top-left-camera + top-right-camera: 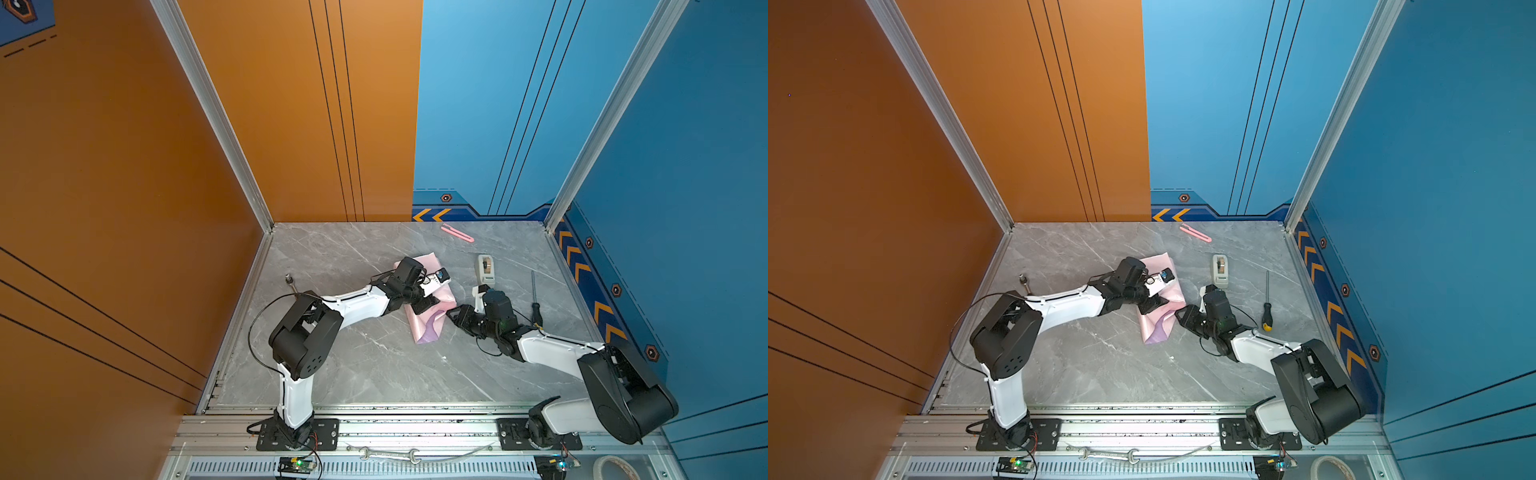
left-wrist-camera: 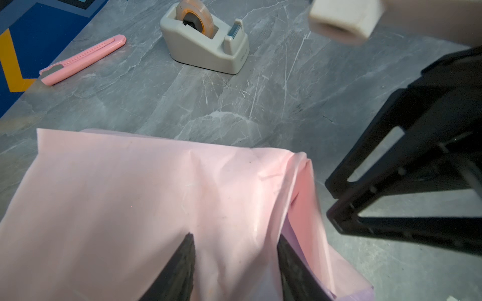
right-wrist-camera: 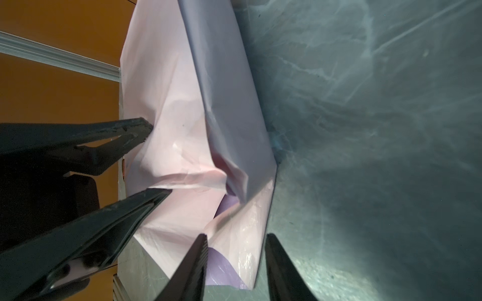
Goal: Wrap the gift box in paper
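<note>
The paper (image 1: 430,328) lies folded into a pale pink bundle mid-table, with lilac showing at its near end (image 1: 1156,334). The gift box is hidden, apparently under the folds. My left gripper (image 1: 426,306) stands on top of the bundle. In the left wrist view its fingertips (image 2: 189,242) are apart and press into the pink paper (image 2: 117,195). My right gripper (image 1: 452,316) is at the bundle's right side, open. In the right wrist view it (image 3: 237,238) straddles a loose corner of the paper (image 3: 234,250) without pinching it.
A beige tape dispenser (image 1: 485,268) and a screwdriver (image 1: 535,299) lie right of the bundle, close to my right arm. A pink cutter (image 1: 457,232) is near the back wall. A small metal tool (image 1: 291,282) stands at the left. A wrench (image 1: 388,455) rests on the front rail.
</note>
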Controlling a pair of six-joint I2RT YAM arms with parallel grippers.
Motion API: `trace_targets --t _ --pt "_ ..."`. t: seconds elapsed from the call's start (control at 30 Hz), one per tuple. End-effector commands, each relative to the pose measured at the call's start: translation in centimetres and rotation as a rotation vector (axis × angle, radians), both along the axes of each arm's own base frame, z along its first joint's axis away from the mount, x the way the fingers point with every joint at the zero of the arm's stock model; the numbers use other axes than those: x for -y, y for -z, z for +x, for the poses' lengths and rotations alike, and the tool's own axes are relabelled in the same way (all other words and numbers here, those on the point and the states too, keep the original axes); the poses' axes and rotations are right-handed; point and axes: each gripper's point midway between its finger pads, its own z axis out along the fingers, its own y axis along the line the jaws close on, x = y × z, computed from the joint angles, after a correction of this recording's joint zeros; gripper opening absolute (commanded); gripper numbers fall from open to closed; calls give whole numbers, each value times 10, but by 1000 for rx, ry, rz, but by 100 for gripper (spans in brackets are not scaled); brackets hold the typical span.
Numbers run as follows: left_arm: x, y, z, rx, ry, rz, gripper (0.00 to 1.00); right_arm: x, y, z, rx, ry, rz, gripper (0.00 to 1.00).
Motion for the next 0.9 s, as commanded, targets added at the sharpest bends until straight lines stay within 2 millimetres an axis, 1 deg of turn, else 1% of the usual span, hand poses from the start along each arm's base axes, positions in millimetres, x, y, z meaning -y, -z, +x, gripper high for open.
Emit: trace_targets --t 0.0,0.13,0.23,0.4,0.63,0.87 --pt "-9 24 -16 -97 6 41 49 -2 -9 1 29 -1 48 30" --pt "-9 24 -16 -96 6 41 49 -7 -8 2 29 -13 51 19" --pt "-9 24 -15 -95 6 42 49 -14 -5 3 21 -26 42 15" --pt "-10 25 -15 -96 4 47 49 -20 2 7 10 -25 6 14" --pt "-11 26 -15 -96 5 51 49 -27 -1 14 29 -24 -19 16" --pt "-11 27 -15 -97 3 55 49 -29 10 18 -2 -18 -66 17"
